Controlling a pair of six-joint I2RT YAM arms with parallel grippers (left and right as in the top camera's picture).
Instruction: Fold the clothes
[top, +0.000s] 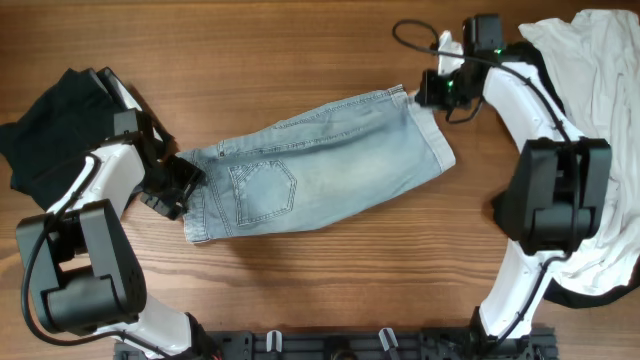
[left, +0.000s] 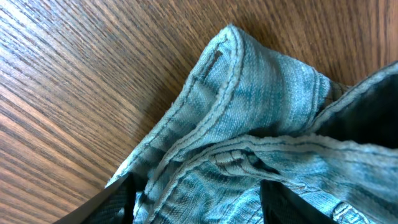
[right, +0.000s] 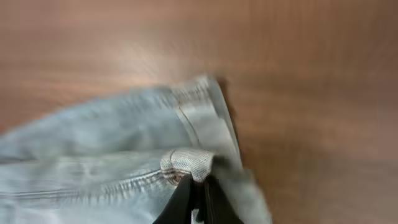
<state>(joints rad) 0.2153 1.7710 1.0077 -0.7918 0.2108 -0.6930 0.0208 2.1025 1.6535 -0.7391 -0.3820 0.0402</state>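
Spanning the worktop (top: 320, 290) centre, the denim shorts (top: 320, 165) run long axis left-low to right-high: waistband at the left hand (top: 172, 187), hem at the right hand (top: 428, 90). Right hand pinches the hem's far corner, arm reached forward. Left hand's fingers (left: 115, 202) straddle the bunched waistband; not clamped. Each arm sits nearest its own end.

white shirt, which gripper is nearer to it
Right. The right gripper grips the denim shorts at the hem end nearest the white shirt; the left gripper is at their far end.
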